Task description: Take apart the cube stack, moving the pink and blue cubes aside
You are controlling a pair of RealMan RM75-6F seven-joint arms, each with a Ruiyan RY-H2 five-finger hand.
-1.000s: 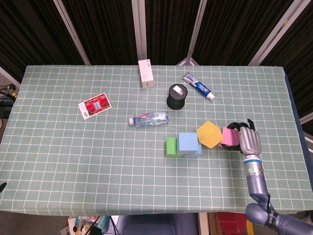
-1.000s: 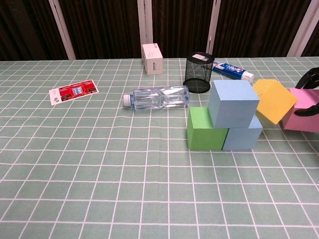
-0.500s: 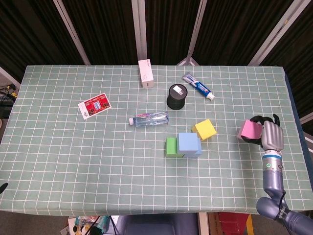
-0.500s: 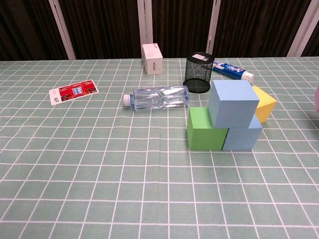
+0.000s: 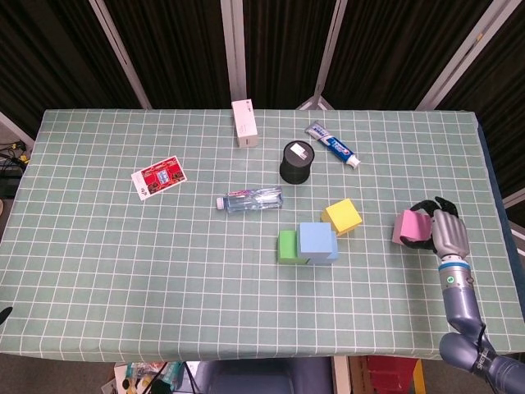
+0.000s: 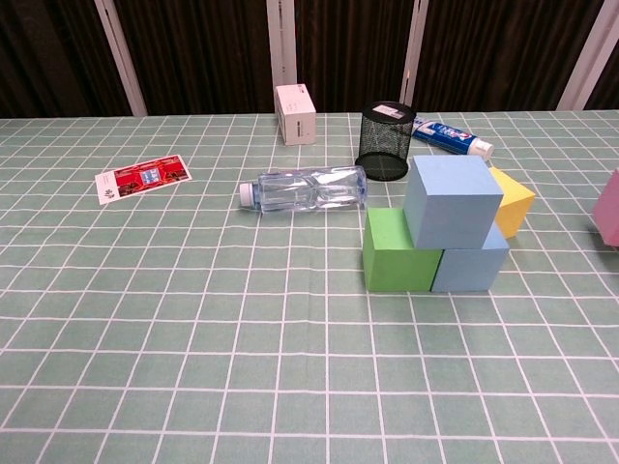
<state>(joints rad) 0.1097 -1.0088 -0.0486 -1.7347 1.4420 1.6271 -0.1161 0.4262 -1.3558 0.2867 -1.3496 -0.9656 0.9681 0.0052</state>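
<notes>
My right hand (image 5: 443,230) grips the pink cube (image 5: 407,227) at the table's right side, well right of the stack; in the chest view only the pink cube's edge (image 6: 608,208) shows at the right border. A blue cube (image 5: 317,240) (image 6: 452,201) sits on top of a green cube (image 5: 287,245) (image 6: 397,250) and a second blue cube (image 6: 473,265). The yellow cube (image 5: 342,217) (image 6: 513,200) lies on the table just behind and right of the stack. Only a tip of my left hand shows, at the head view's left edge.
A black mesh cup (image 5: 296,162), a toothpaste tube (image 5: 333,145), a white box (image 5: 244,123), a clear water bottle (image 5: 249,199) and a red card (image 5: 159,177) lie behind and left of the stack. The table's right edge (image 5: 497,197) is close to my right hand.
My right hand carried the pink cube right, away from the stack, then slightly back. The yellow cube, tilted before, dropped flat onto the table beside the stack.
</notes>
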